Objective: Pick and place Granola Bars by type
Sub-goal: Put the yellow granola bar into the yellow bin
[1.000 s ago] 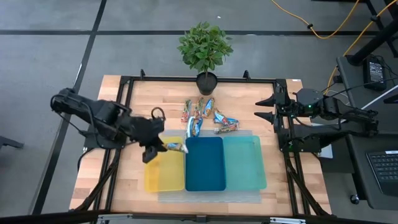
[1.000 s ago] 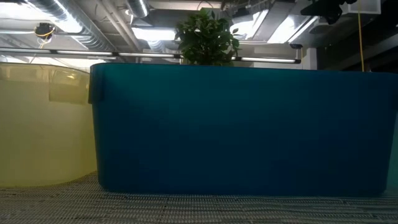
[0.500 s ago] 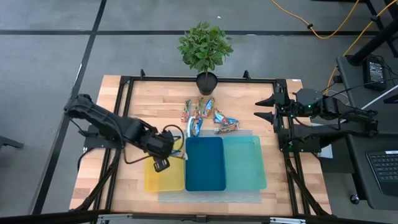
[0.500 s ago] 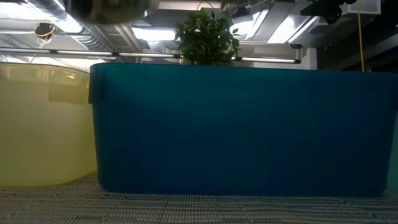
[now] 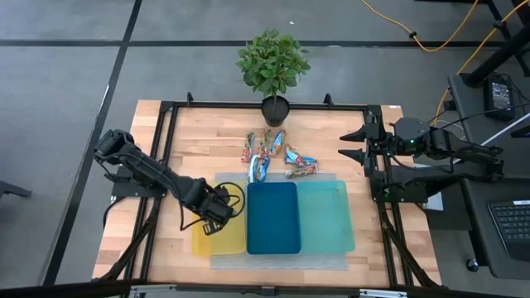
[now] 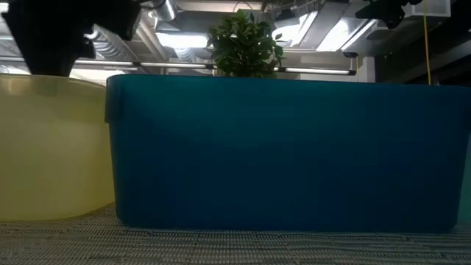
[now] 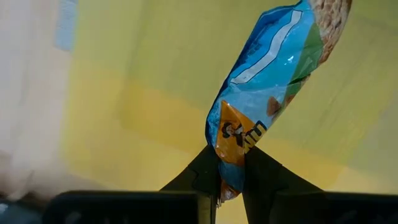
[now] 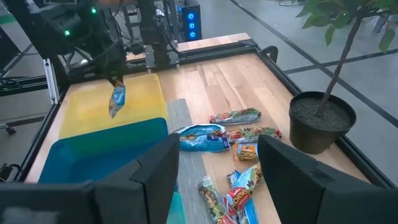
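A blue granola bar (image 7: 273,81) with an orange patch hangs over the yellow tray (image 5: 217,244), and my left gripper (image 7: 230,180) is shut on it. The right wrist view shows that bar (image 8: 117,101) dangling under the left gripper (image 8: 114,79). Several more granola bars (image 5: 273,156) lie in a loose pile on the wood behind the trays. My right gripper (image 5: 352,146) waits open at the table's right side, above the table and touching nothing. My left gripper pinches the blue bar's orange-marked end (image 7: 231,163) between its two fingers. The fingers come from above and point down. The bar hangs below them, slightly tilted, and in the right wrist view its lower end (image 8: 114,112) is clear of the yellow tray's floor.
A dark blue tray (image 5: 273,219) and a teal tray (image 5: 327,217) stand side by side to the right of the yellow one on a grey mat. A potted plant (image 5: 273,62) stands at the far edge. A black frame (image 5: 166,124) borders the table.
My left gripper has sunk toward the yellow tray and moved a little toward the near edge, tipping until it points straight down. It has kept its hold on the blue bar, which stuck out sideways before and now hangs below the fingers.
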